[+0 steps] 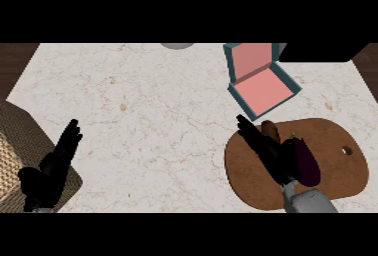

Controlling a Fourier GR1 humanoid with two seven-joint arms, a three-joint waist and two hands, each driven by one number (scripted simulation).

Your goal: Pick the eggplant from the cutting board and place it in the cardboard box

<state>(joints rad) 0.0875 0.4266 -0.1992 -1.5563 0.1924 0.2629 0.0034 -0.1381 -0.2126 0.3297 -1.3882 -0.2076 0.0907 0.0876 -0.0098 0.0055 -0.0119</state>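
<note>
Right hand (267,150), fingers straight, lies against eggplant (306,161) on cutting board (332,172).

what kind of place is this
Likely a kitchen counter: a marble top, a wooden cutting board with an eggplant on it, and an open box beside it.

I can read no text, label, brand, number or sign anywhere in my view. The box (260,82) at about one o'clock shows only plain teal walls and a plain pink inside. The cutting board (336,165) at about four o'clock is bare brown wood with no print. The marble counter (148,110) carries only veining, no marks or writing.
</note>
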